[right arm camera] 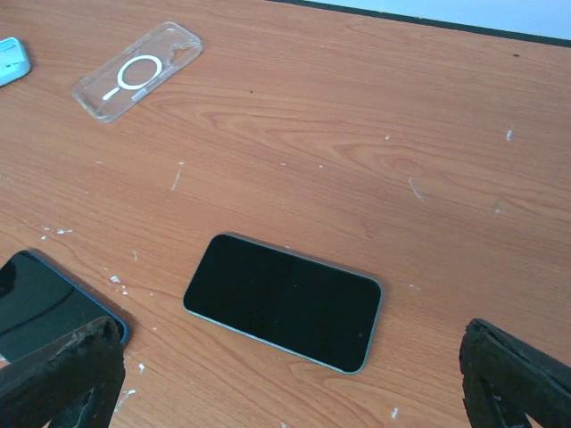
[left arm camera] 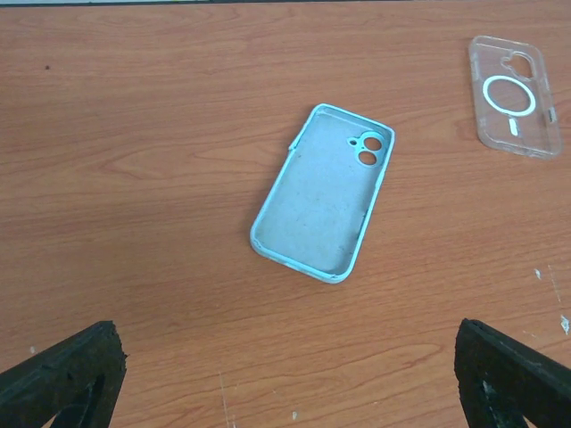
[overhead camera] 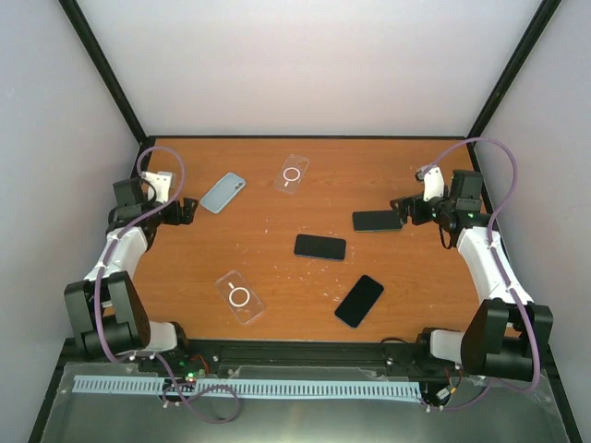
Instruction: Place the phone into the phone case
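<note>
Phone (right arm camera: 283, 301) lies flat just ahead of the right end effector (overhead camera: 404, 211)

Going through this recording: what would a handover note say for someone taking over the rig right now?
Left gripper: open, empty, pointed at the blue case, which lies open side up.
Right gripper: open, empty, pointed at the right phone.
Also on the table: centre phone, near phone, far clear case, near clear case.
Done: nothing; no phone sits in any case.
Left: pick up a phone and seat it in a case.
</note>
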You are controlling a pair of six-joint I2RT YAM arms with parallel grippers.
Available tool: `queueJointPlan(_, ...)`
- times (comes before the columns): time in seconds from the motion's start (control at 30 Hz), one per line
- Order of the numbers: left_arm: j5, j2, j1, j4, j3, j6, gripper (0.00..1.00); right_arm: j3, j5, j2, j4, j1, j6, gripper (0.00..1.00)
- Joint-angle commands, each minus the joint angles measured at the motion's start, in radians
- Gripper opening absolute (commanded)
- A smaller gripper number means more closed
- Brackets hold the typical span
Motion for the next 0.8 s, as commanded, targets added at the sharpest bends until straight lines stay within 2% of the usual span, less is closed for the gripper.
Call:
queueJointPlan(0.0, 0.062, 0.049, 0.003, -0.056, 0.088, 0.079, 1.0, 0.044, -0.059, 0.007, -0.035, 0.0, 0.004, 1.0)
queueJointPlan(0.23, 0.149, 0.225, 0.003, -0.132, 0.247, 0.173, 1.0, 0.058, -0.111, 0.009, -0.04, 0.0, -0.017, 1.0)
queueJointPlan(0.53, 0.247, 0.506, 0.003, -0.3, 0.579, 0.239, 1.0, 0.042, -0.167, -0.019, -0.1, -0.001, -0.085, 1.0)
queueJointPlan(0.77, 0.252, 0.712, -0.008, -0.459, 0.836, 0.276, 1.0, 0.012, -0.165, -0.038, -0.082, 0.001, -0.063, 1.0)
